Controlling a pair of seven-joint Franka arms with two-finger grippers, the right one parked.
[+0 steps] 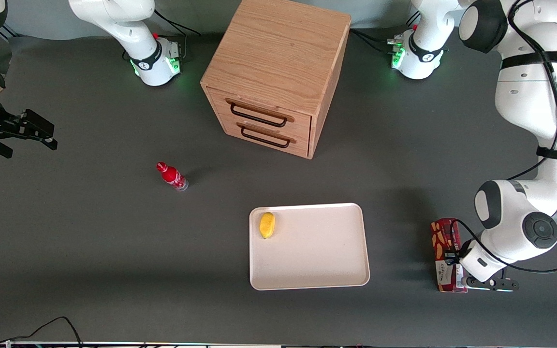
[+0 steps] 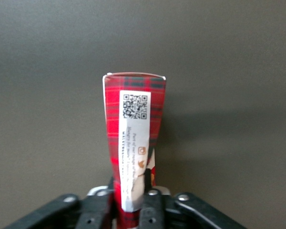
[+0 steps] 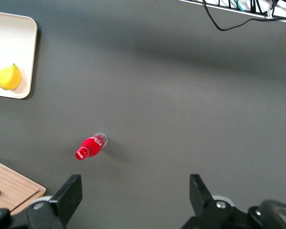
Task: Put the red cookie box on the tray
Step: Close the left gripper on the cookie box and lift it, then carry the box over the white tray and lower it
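While the red cookie box [image 1: 447, 254] lies on the bench [image 1: 114, 232] toward the working arm's end, well apart from the tray [image 1: 317, 270], the pincer [image 1: 457, 256] sits down about the middle of the long carton. A lemon [image 1: 267, 225] fills one tray corner, leaving most of the floor free. At the left wrist, the fingers [image 2: 99, 210] close against the box's [image 2: 133, 138] narrow sides, gripping it
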